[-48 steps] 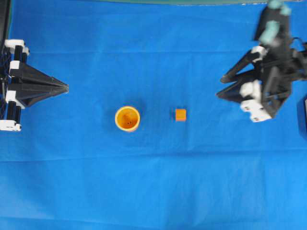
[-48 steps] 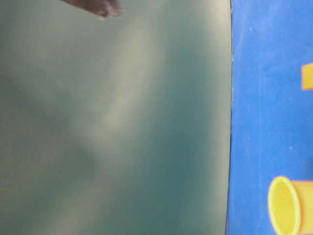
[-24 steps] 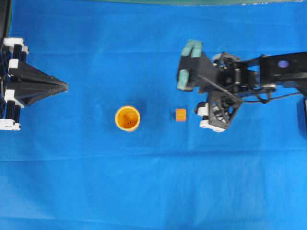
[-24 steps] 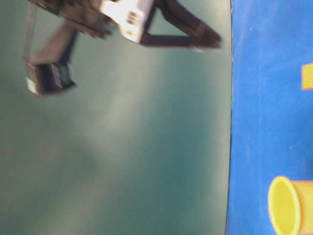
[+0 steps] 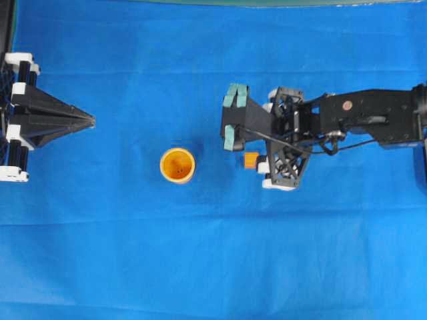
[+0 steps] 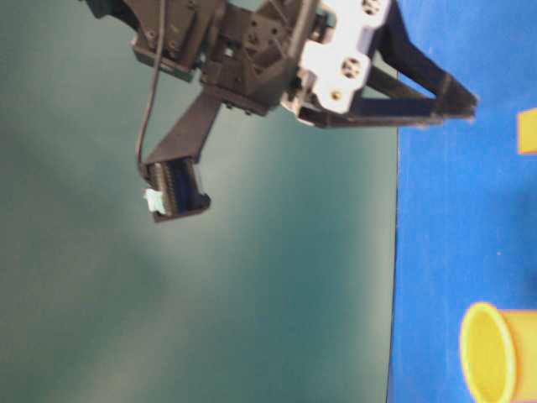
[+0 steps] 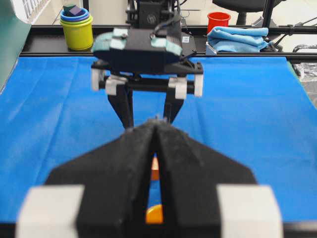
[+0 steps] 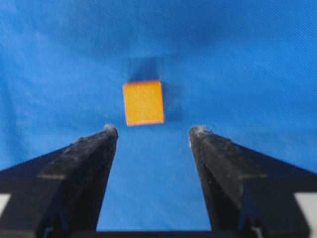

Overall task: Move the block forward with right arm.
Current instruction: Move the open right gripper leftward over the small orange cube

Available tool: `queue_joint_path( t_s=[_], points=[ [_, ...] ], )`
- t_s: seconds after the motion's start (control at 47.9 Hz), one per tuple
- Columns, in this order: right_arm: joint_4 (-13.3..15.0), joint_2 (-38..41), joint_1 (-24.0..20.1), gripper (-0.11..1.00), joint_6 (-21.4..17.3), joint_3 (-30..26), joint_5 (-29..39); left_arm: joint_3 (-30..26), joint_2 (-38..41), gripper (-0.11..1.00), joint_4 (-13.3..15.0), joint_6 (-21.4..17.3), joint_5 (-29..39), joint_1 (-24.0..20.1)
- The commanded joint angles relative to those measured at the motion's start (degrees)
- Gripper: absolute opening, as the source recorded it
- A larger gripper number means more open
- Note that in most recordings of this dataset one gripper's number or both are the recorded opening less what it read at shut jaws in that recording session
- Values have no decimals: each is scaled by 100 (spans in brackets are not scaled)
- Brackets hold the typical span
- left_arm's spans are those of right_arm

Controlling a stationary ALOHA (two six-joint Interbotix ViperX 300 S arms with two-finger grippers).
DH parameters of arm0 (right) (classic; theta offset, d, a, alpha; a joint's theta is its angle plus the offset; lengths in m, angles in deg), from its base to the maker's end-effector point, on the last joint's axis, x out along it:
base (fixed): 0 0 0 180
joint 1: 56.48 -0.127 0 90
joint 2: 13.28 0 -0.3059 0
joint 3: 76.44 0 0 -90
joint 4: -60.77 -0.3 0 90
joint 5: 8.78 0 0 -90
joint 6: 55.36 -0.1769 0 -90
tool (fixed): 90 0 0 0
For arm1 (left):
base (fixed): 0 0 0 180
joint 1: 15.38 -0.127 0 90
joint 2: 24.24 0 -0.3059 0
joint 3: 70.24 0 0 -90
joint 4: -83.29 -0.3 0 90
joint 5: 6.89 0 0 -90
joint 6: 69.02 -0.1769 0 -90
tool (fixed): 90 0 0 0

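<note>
We've got the right arm's tool (image 8: pixel 151 131) spread wide above the small orange cube (image 8: pixel 143 102), so we should centre, then lower straight.

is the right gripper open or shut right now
Open. In the right wrist view the right gripper shows its two fingers spread wide apart, with the block lying untouched on the blue cloth beyond them.

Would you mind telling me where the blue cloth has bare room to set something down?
Bare stretches: the whole near band of the blue cloth below the cup, and the far band above it. Crowded: around the block, where the right claw hangs open, and the left edge by the shut left claw.
</note>
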Motion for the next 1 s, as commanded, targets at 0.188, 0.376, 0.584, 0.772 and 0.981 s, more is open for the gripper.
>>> queue_joint_path(
  t_s=[0.188, 0.376, 0.584, 0.772, 0.981],
  points=[
    [0, 316, -229, 64, 9, -132, -396, -202, 44, 0, -9, -18, -35, -18],
    [18, 545, -272, 64, 26, -141, -606, -229, 35, 0, -9, -26, -35, -18],
    [97, 554, -255, 64, 88, -141, -554, -246, 44, 0, -9, -9, -35, -18],
    [202, 554, -220, 64, 114, -141, -510, -246, 35, 0, -9, 0, -35, -18],
    [396, 554, -123, 64, 114, -149, -519, -246, 35, 0, -9, 0, -35, -18]
  ],
)
